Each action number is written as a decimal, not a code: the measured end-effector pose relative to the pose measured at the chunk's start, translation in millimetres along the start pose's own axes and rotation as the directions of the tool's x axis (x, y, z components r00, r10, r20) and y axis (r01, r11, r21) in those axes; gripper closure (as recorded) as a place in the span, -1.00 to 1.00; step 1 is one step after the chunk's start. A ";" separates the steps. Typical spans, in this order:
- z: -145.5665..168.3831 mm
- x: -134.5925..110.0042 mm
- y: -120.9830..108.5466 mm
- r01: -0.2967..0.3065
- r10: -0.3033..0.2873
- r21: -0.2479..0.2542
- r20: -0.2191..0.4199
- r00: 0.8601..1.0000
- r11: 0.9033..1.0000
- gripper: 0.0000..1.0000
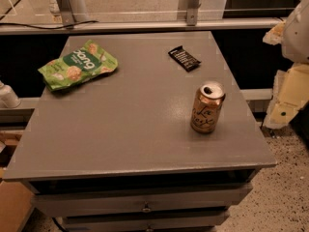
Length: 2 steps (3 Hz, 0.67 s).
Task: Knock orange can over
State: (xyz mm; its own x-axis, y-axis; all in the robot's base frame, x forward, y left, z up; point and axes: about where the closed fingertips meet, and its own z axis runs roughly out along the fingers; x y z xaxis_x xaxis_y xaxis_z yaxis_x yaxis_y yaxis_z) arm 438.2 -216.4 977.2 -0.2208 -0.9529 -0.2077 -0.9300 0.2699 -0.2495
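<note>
Orange can (207, 108) stands upright on counter (130, 129). Hand (287, 100) sits beyond counter's right edge; it is open and empty.

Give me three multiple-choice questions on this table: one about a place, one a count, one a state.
1. Where is the orange can? A on the grey table, right half B at its back-left corner C on the floor
2. How many items lie on the table? A two B three C five
3. The can is: A upright B tipped over C crushed
1 A, it stands right of centre. 2 B, can, green snack bag, black wrapped bar. 3 A, its silver top faces up; the gripper is at the view's right edge, apart from it.
</note>
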 end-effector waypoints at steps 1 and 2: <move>0.0 0.0 0.0 0.000 0.000 0.000 0.000 1.000 1.000 -1.00; 5.0 -5.3 -3.5 0.010 -0.011 0.021 0.062 0.998 1.000 -1.00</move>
State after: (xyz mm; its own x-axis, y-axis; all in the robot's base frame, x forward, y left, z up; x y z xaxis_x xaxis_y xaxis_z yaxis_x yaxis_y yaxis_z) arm 444.1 -211.6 974.4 -0.1922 -0.9455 -0.2630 -0.9258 0.2636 -0.2709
